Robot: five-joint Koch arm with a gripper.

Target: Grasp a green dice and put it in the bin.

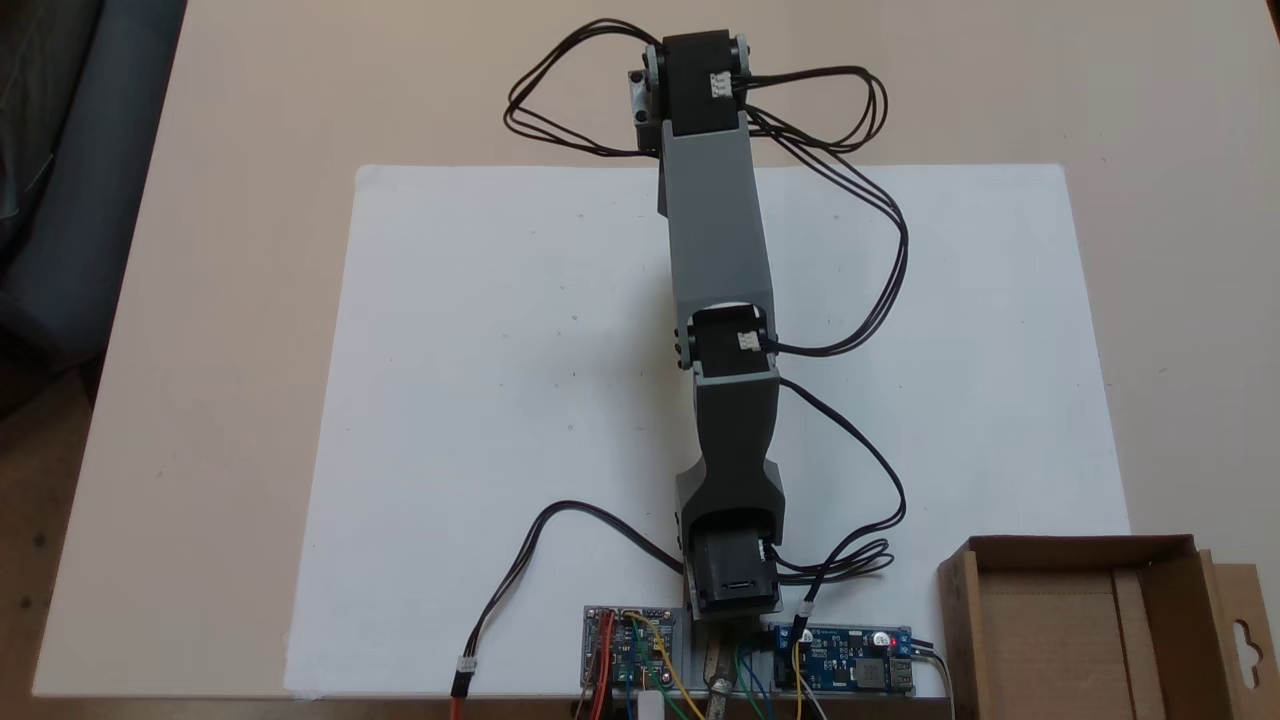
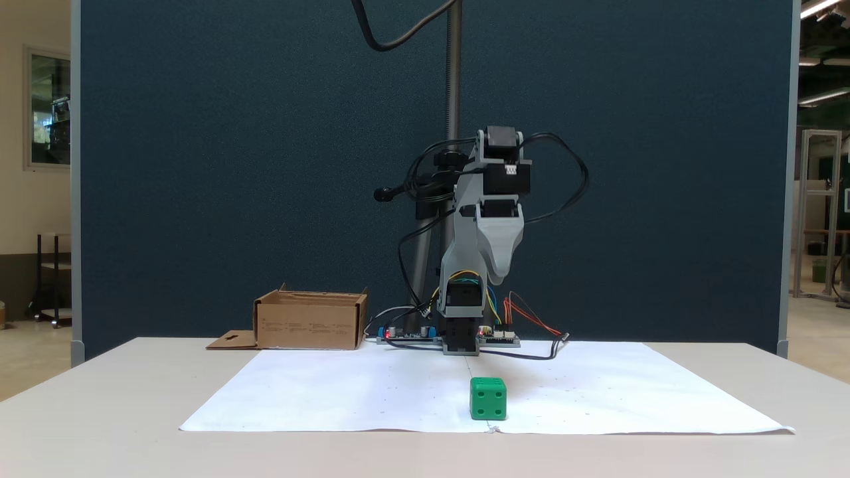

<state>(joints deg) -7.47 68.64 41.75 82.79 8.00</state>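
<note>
Green dice [image 2: 488, 398] sits on white paper sheet [image 2: 372, 392] near its front edge, below the raised arm [image 2: 488, 219], not touching it. Bin [image 2: 311, 322] well apart, back left on worktop [image 2: 99, 425]. Pincer state: can't tell, hidden by arm.

In a fixed view looking down, the grey and black jointed arm [image 1: 715, 250] covers the small bright green plastic dice; the gripper lies under the arm's far end, so its jaws cannot be read; the shallow brown corrugated cardboard bin [image 1: 1060, 560] is cut by the lower edge, unlike the two circuit boards [image 1: 630, 645]; in the level fixed view the gripper hangs in front of the folded arm, and the bin's [image 2: 311, 325] inside is hidden by its near wall.
</note>
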